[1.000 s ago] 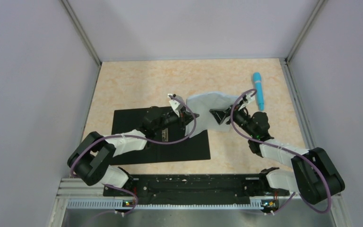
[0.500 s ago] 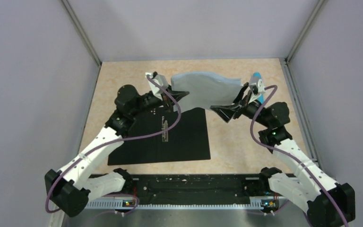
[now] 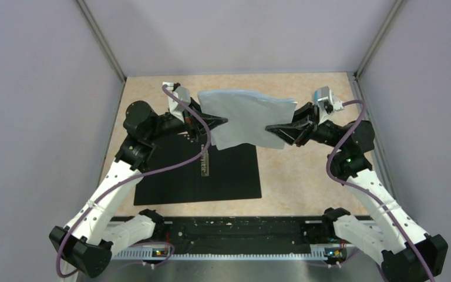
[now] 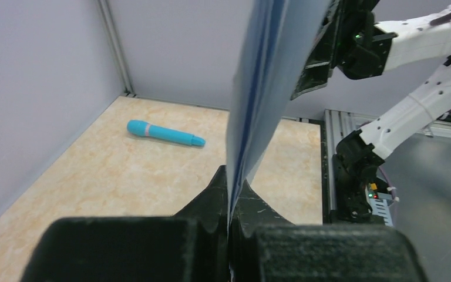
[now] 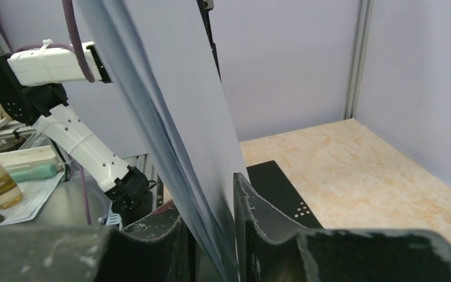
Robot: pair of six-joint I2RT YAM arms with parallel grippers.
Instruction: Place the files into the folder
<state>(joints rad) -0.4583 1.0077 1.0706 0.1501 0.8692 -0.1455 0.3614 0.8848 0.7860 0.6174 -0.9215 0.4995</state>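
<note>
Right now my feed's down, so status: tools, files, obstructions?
Left tool shut on the files, right tool shut on their opposite edge. Files aloft over the open folder's far corner, not in it. Blue toy microphone lies aside, nothing blocking.

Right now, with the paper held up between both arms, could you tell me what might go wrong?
The paper hangs in the air, pinched only at its side edges by the left fingers and right fingers; a sheet of the stack could slip out. It bows in the middle, so pulling apart might tear it. It is mostly beyond the open folder, so it may land crooked.
</note>
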